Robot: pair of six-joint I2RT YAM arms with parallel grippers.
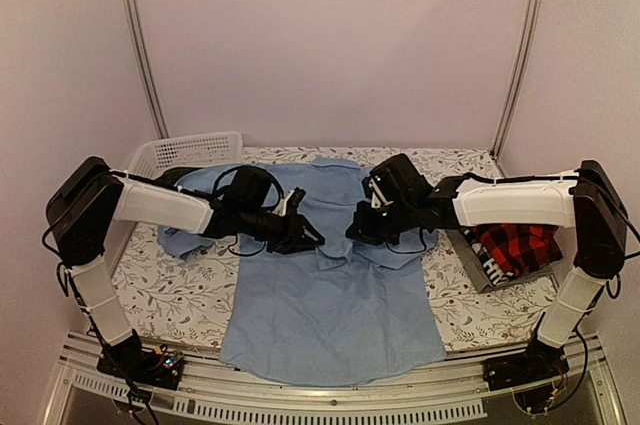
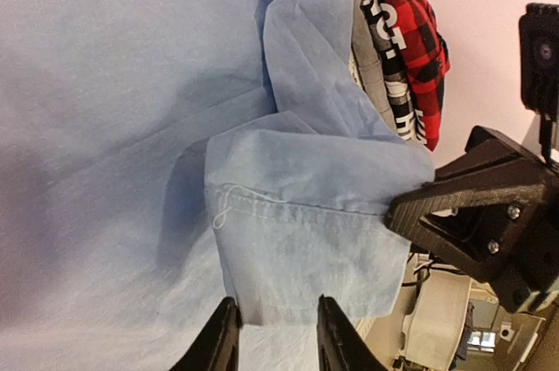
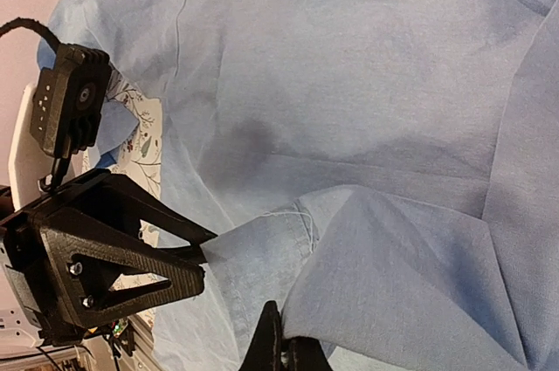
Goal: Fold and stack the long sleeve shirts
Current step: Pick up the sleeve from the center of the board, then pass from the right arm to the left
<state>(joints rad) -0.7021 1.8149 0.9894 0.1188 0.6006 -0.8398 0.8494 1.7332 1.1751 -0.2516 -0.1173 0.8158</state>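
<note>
The light blue button-up shirt (image 1: 330,295) lies spread flat on the table, with one sleeve folded across its middle. My right gripper (image 3: 293,349) is shut on a fold of that sleeve near the cuff (image 3: 262,257); it also shows in the top view (image 1: 362,229) and the left wrist view (image 2: 397,212). My left gripper (image 2: 275,336) is open, its fingers either side of the cuff's edge (image 2: 297,257), and it sits just left of the right one in the top view (image 1: 308,236). The red-and-black plaid shirt (image 1: 515,245) lies folded on the grey lettered shirt (image 2: 377,48) at the right.
A white lattice basket (image 1: 185,152) stands at the back left corner. The other blue sleeve (image 1: 185,240) is bunched under my left arm. The floral table cover (image 1: 170,295) shows on both sides of the shirt. The shirt hem hangs over the near edge.
</note>
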